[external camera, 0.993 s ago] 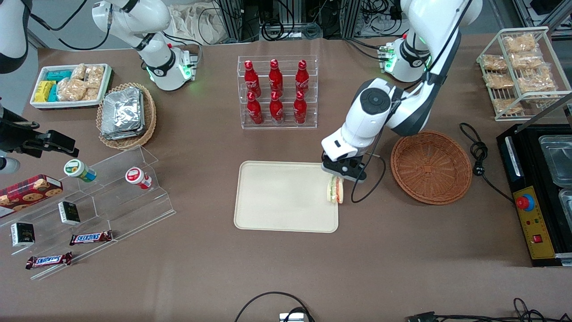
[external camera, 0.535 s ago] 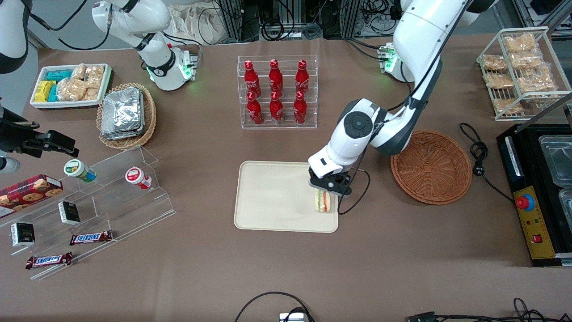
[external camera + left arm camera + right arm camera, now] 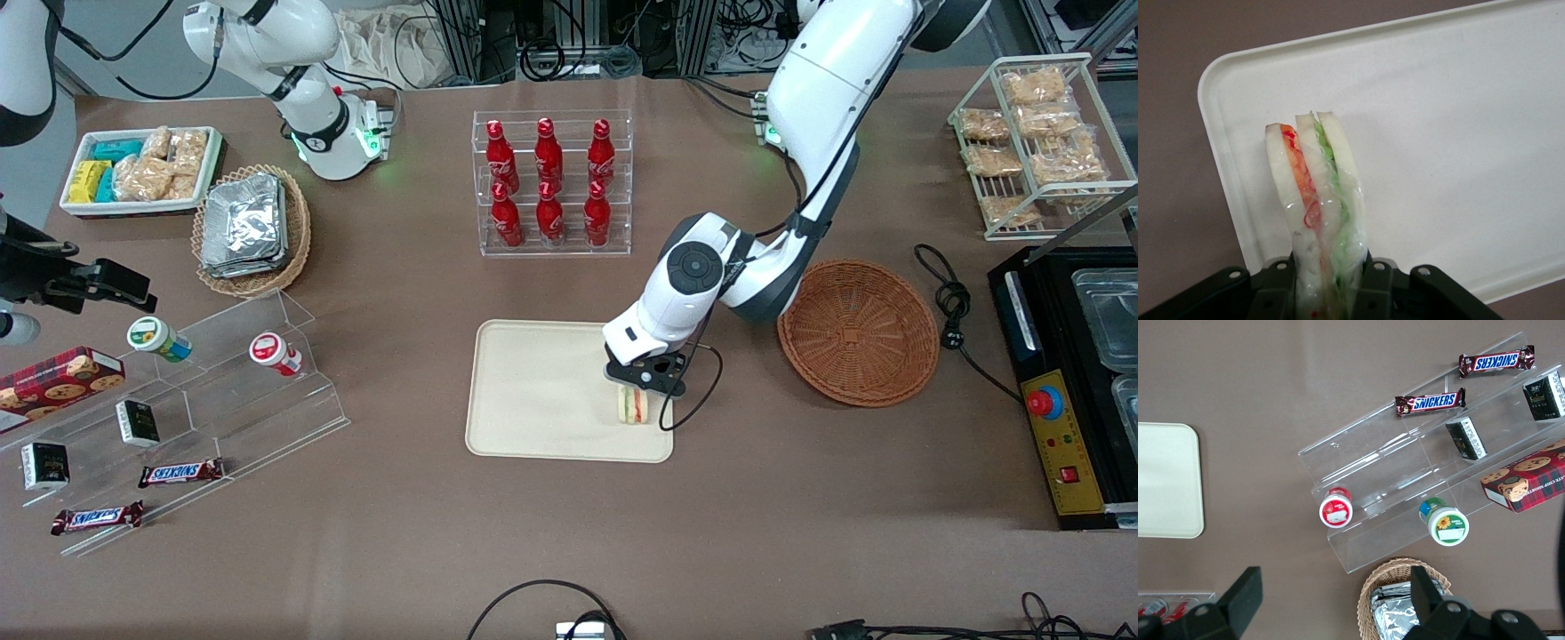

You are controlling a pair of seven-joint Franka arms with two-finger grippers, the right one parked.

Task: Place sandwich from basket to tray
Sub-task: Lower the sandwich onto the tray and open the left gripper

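My left gripper [image 3: 637, 397] is shut on the sandwich [image 3: 634, 406], a clear-wrapped white-bread wedge with green and red-orange layers. It hangs over the cream tray [image 3: 533, 400], close to the tray's corner nearest the basket and the front camera. In the left wrist view the sandwich [image 3: 1317, 200] stands upright between the black fingers [image 3: 1279, 293] of the gripper [image 3: 1323, 293], with the tray [image 3: 1458, 133] just beneath it; whether it touches the tray I cannot tell. The reddish-brown wicker basket [image 3: 858, 331] sits empty beside the tray, toward the working arm's end.
A clear rack of red bottles [image 3: 551, 182] stands farther from the front camera than the tray. A black cable [image 3: 956, 307] lies beside the basket, then a black appliance [image 3: 1067, 382]. An acrylic snack shelf [image 3: 178, 400] and a tan basket of foil packs [image 3: 252, 229] lie toward the parked arm's end.
The gripper has carried the sandwich from the tray's basket-side edge inward over the tray and nearer the front camera, lowering toward it. The grip is unchanged.
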